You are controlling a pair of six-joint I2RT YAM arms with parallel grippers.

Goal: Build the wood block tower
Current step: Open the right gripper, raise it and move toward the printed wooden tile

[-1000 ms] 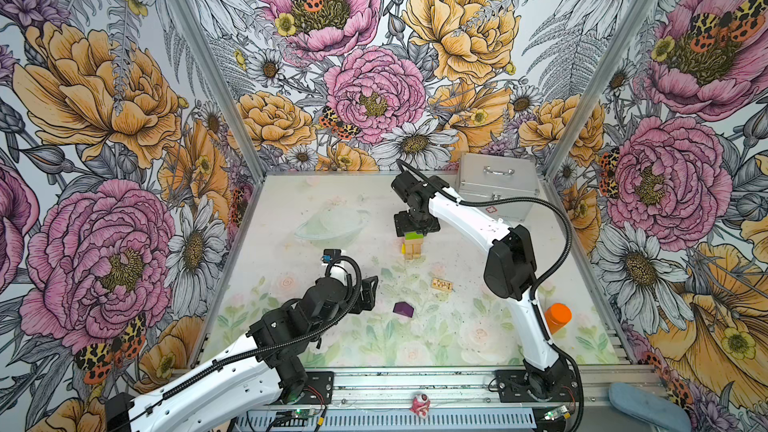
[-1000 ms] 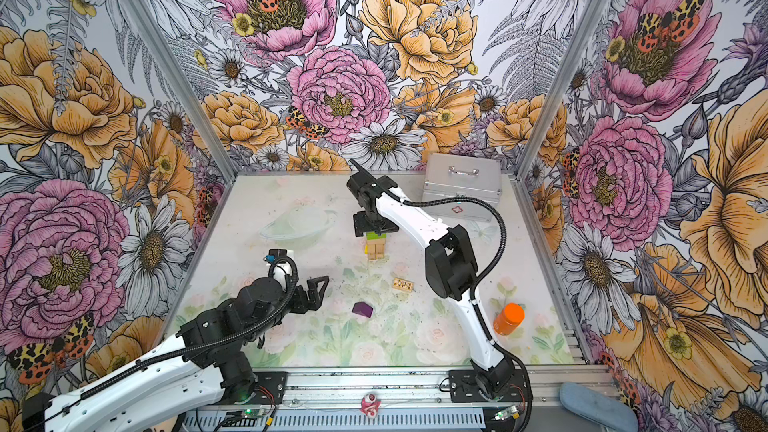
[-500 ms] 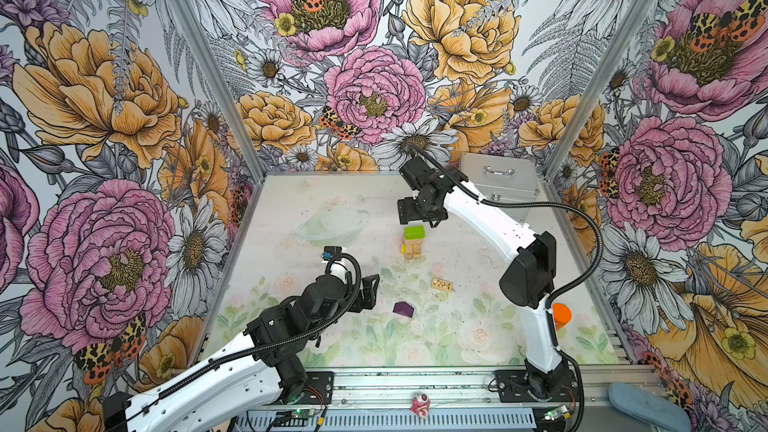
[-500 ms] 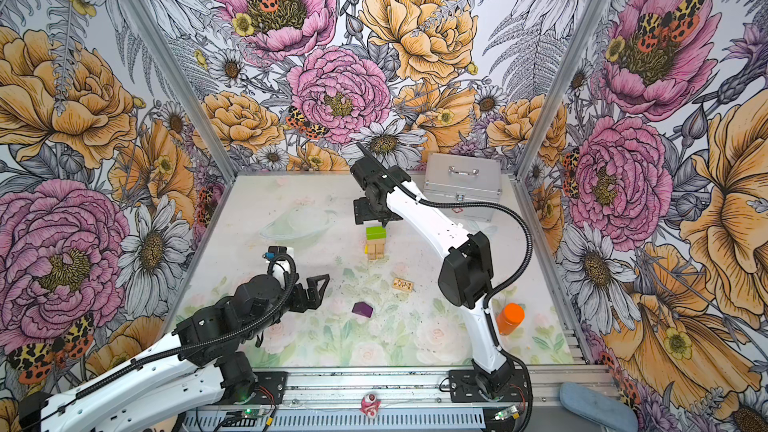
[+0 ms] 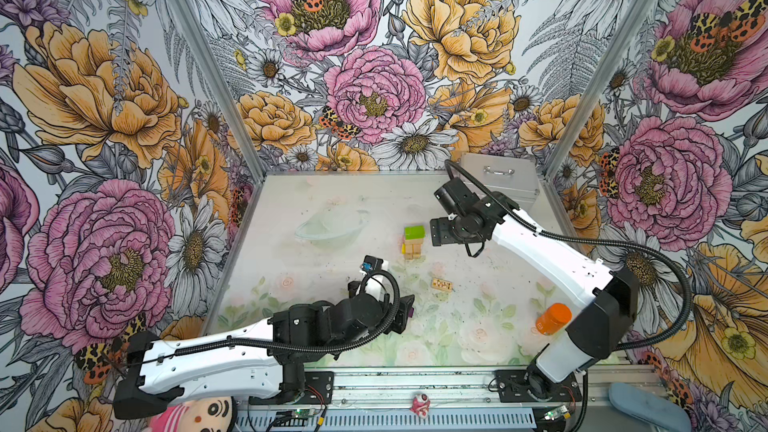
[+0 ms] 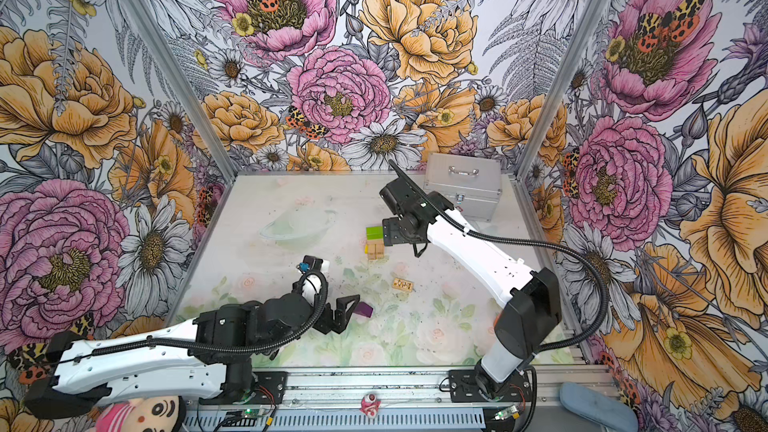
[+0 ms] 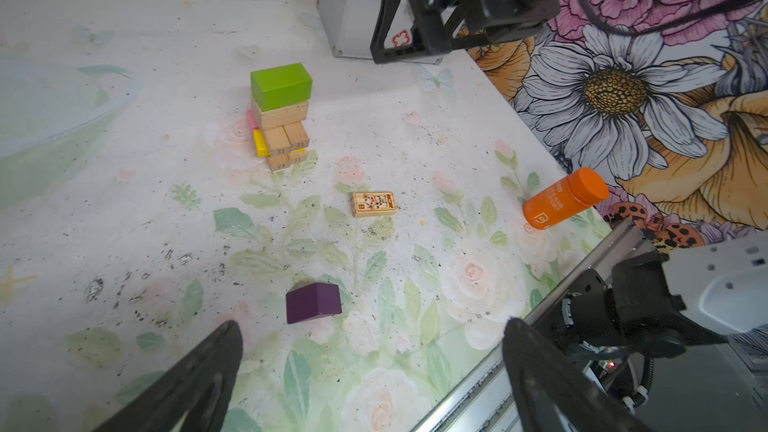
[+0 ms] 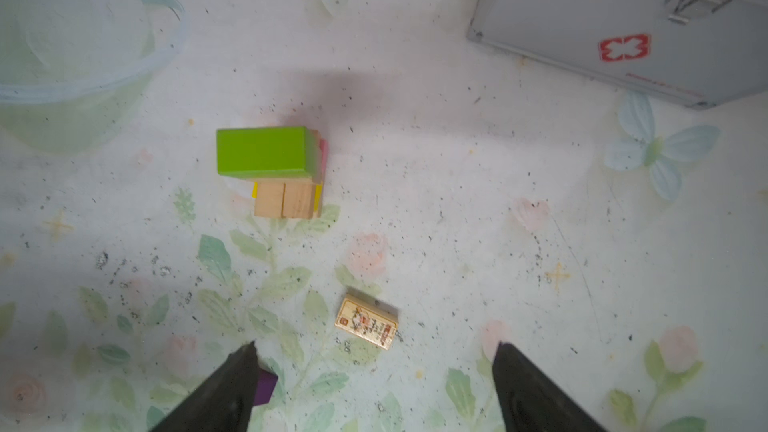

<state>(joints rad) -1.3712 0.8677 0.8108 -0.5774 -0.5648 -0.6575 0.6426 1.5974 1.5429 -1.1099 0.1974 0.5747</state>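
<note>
The tower point(image 5: 413, 241) point(image 6: 375, 241) stands mid-table: tan wood blocks with yellow and pink edges low down and a lime-green block point(image 7: 281, 86) point(image 8: 264, 154) on top. My right gripper point(image 5: 441, 233) point(image 8: 374, 347) hangs open just right of the tower, above the table, holding nothing. A dark purple house-shaped block point(image 6: 364, 309) point(image 7: 312, 302) lies on the table just ahead of my open left gripper point(image 6: 347, 311) point(image 7: 372, 326), outside its fingers. A printed tan block point(image 5: 441, 284) point(image 7: 374, 204) lies flat between the tower and the purple block.
A silver metal case point(image 5: 503, 178) point(image 8: 623, 22) stands at the back right. An orange bottle point(image 5: 552, 317) point(image 7: 561, 197) stands near the front right by the right arm. A clear bowl point(image 5: 332, 226) sits left of the tower. A metal rail point(image 5: 415, 380) runs along the front.
My right gripper has risen off the tower and drawn away to the right, leaving the green block on top. My left gripper has slid right, up to the purple block.
</note>
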